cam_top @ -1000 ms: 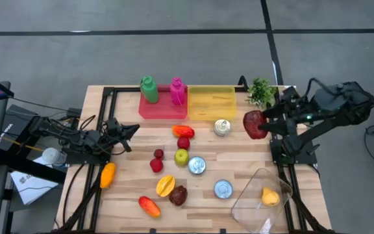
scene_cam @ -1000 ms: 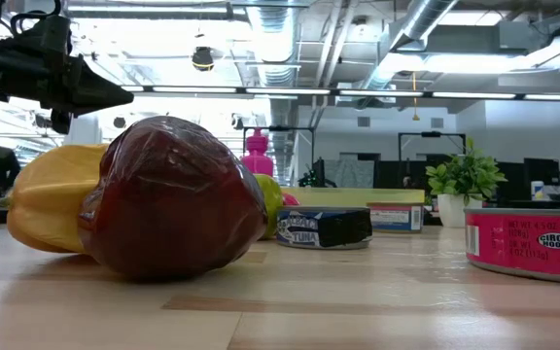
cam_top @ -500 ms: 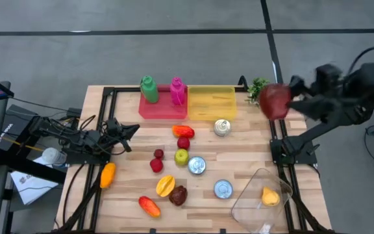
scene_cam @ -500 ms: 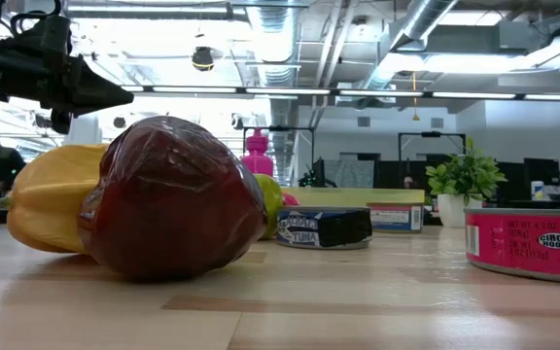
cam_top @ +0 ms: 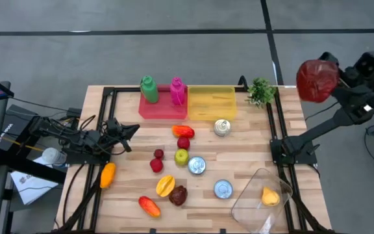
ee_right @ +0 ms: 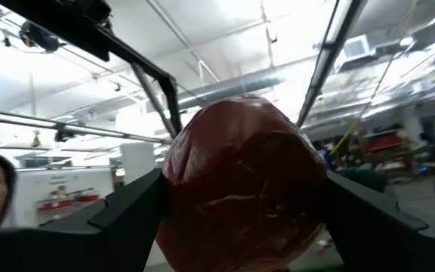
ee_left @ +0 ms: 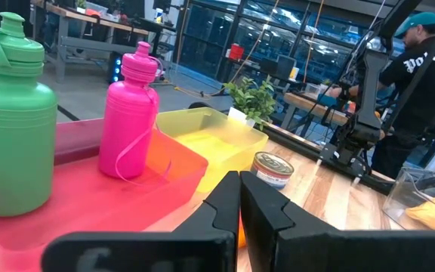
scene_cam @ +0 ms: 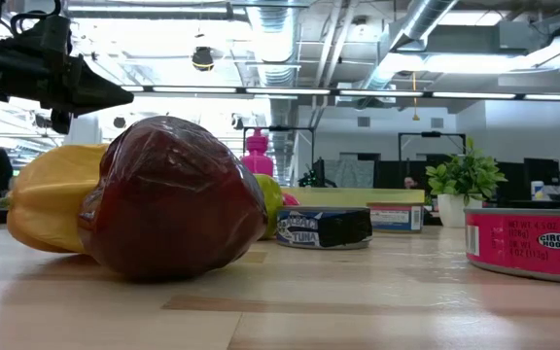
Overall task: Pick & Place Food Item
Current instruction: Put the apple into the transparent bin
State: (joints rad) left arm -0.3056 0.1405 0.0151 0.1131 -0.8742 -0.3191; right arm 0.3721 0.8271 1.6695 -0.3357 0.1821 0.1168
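A dark red, shiny-skinned food item [cam_top: 315, 79] hangs high in the air past the table's far right corner, with my right gripper [cam_top: 326, 84] shut on it. In the right wrist view it [ee_right: 240, 181] fills the gap between the two dark fingers. My left gripper [cam_top: 132, 129] rests shut at the table's left side, clear of everything; its closed fingers [ee_left: 240, 198] point toward the trays. A clear container [cam_top: 263, 193] with a yellow piece inside lies tilted at the table's near right corner. My right gripper pinches the dark red item by two opposite sides [ee_right: 174, 198] between its two fingers [ee_right: 127, 210]. The fingers come from the table's right side and slant upward. The item is lifted clear, high above the table's level.
A red tray [cam_top: 162, 107] with a green and a pink bottle and a yellow tray [cam_top: 211, 103] stand at the far edge, a small plant [cam_top: 260, 91] beside them. Fruit pieces and three cans [cam_top: 197, 165] lie about the table's middle. A person [ee_left: 421, 91] stands beyond the right side.
My right gripper has risen with the dark red item from over the table's right part, going up and out past the right far corner. It has tipped from pointing down-left to slanting upward and has rolled. The item stays in the hold.
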